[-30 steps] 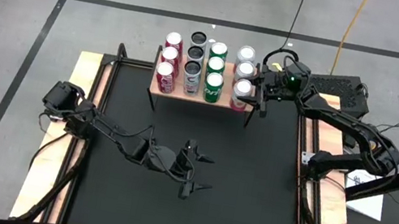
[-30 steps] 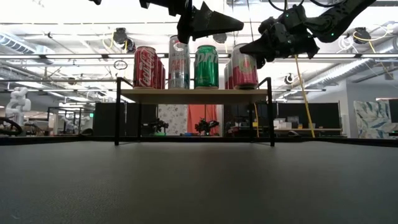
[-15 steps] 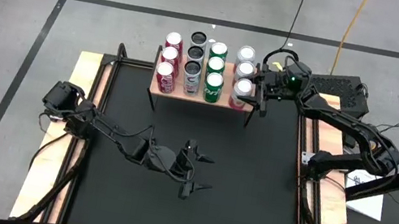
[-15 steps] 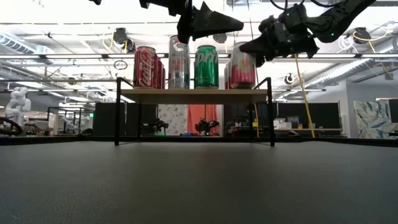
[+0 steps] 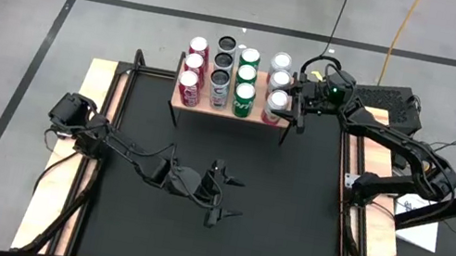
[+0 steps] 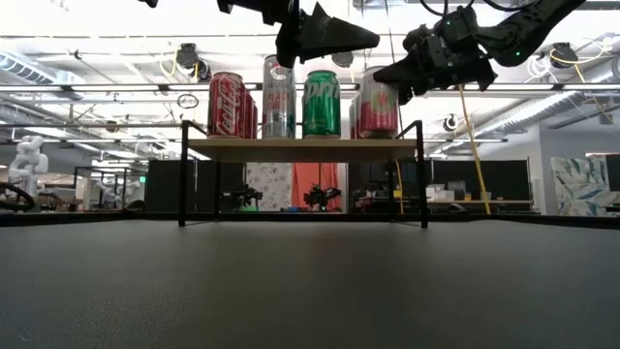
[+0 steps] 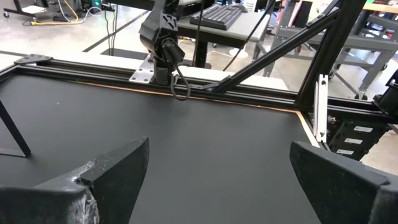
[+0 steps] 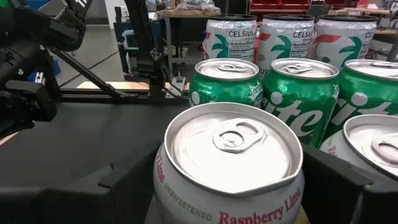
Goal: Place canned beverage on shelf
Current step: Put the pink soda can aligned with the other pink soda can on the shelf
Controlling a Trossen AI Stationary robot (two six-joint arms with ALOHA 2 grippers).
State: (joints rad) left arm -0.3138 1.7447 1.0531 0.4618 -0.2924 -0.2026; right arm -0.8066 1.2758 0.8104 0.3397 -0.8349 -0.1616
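The shelf (image 5: 221, 112), a light-wood board on thin black legs (image 6: 423, 174), stands at the table's far edge and carries several cans in rows: red, tall pale, green, and pink ones at its right. My right gripper (image 5: 286, 108) reaches in level from the table's right. Its fingers stand open, close on either side of the pink raspberry-lime can (image 8: 230, 155) at the shelf's near right corner. That can stands upright on its base on the board (image 6: 380, 107). My left gripper (image 5: 234, 198) hangs open over the middle of the black mat, with nothing between its fingers (image 7: 112, 174).
The black mat (image 5: 288, 214) lies bare between the shelf and the near edge. Wooden strips (image 5: 92, 123) and black frame rails run along the table's sides. The right arm's base (image 7: 163, 43) stands at the right rail. Cables lie on the floor beyond the shelf.
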